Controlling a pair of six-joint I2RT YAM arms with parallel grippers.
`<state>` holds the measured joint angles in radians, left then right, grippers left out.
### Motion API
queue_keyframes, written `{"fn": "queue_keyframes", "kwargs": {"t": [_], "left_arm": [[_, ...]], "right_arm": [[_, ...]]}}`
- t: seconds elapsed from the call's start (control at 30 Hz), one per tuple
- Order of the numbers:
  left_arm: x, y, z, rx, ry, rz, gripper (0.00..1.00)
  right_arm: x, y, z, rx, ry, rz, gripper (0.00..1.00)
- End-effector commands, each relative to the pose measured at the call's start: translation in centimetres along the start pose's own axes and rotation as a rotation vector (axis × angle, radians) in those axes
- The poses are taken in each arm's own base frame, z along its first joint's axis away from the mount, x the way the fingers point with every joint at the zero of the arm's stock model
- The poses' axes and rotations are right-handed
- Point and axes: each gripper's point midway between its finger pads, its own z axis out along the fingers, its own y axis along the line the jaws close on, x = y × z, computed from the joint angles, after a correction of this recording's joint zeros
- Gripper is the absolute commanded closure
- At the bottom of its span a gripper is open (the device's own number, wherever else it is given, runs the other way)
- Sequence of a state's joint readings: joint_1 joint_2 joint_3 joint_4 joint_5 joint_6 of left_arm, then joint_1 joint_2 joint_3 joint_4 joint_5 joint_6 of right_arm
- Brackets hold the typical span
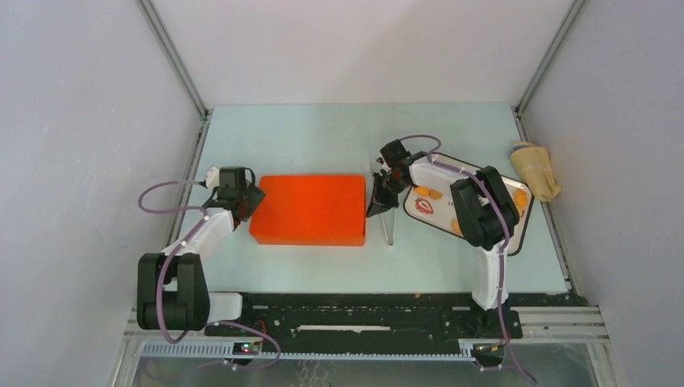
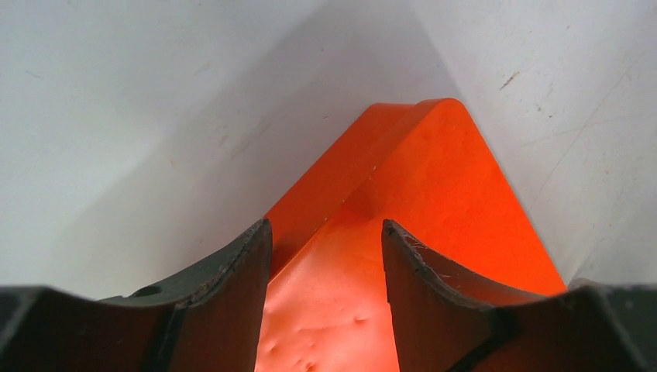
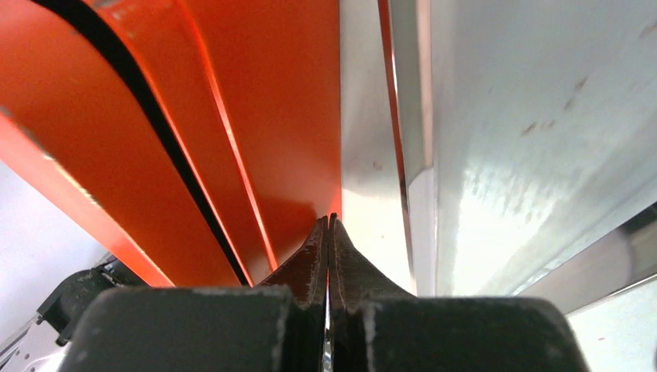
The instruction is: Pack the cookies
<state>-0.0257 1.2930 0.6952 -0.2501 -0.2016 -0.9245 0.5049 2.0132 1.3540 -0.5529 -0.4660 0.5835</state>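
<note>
Several cookies, small orange-yellow discs, lie on a white black-rimmed tray at the right, partly hidden by my right arm. An orange box lies flat mid-table. My left gripper is open at the box's left end, its jaws spread over the orange surface without holding it. My right gripper is at the box's right end, shut on the thin edge of an upright lid-like panel that is orange on one face and shiny silver on the other.
A red strawberry print marks the tray. A beige crumpled thing lies at the far right table edge. White walls close in the left, back and right. The black base rail runs along the near edge.
</note>
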Motion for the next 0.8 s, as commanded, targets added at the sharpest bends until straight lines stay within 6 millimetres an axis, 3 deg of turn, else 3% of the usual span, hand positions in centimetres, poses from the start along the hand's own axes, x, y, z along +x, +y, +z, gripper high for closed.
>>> {"fn": "queue_keyframes", "kwargs": {"t": [0.0, 0.17, 0.27, 0.77], "left_arm": [[5.0, -1.5, -0.3, 0.118, 0.209, -0.04, 0.42], [6.6, -3.1, -0.6, 0.182, 0.269, -0.06, 0.42], [6.4, -3.4, -1.1, 0.167, 0.26, -0.047, 0.42], [0.7, 3.2, -2.4, -0.07, 0.006, -0.024, 0.38]], "right_arm": [[-3.3, 4.9, -1.5, -0.155, -0.049, -0.1, 1.0], [-5.2, 6.4, -2.2, -0.181, -0.046, -0.122, 1.0], [-5.8, 6.4, -2.2, -0.17, -0.048, -0.122, 1.0], [-6.1, 5.0, -0.9, -0.156, -0.03, -0.089, 1.0]]}}
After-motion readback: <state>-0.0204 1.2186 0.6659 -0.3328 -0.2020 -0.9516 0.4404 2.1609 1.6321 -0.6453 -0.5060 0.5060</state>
